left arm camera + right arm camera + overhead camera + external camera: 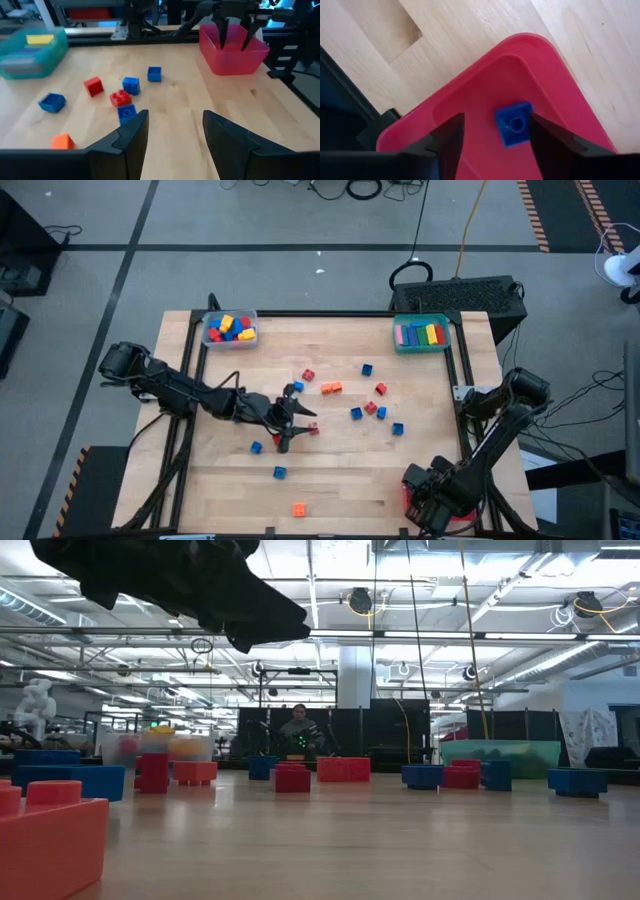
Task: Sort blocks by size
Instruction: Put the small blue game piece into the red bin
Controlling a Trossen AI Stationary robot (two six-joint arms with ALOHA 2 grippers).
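Note:
Several small blocks in blue (pixel 356 413), red (pixel 381 389) and orange (pixel 331 388) lie flat and scattered on the wooden table; they also show in the left wrist view (pixel 131 85). My left gripper (pixel 300 418) hovers open and empty over the table's middle (pixel 175 120), with a blue block (pixel 127 113) just ahead of it. My right gripper (pixel 420 485) is open above the red tray (pixel 555 80) at the near right corner. A tiny blue cube (pixel 514 123) lies hollow side up on the tray's floor, below and between the open fingers.
A clear tray (pixel 230 330) with yellow, red and blue blocks stands at the far left. A teal tray (pixel 421 333) with long bars stands at the far right. More blocks lie near the front: blue (pixel 279 472) and orange (pixel 298 509). A person (pixel 299 736) sits far behind the table.

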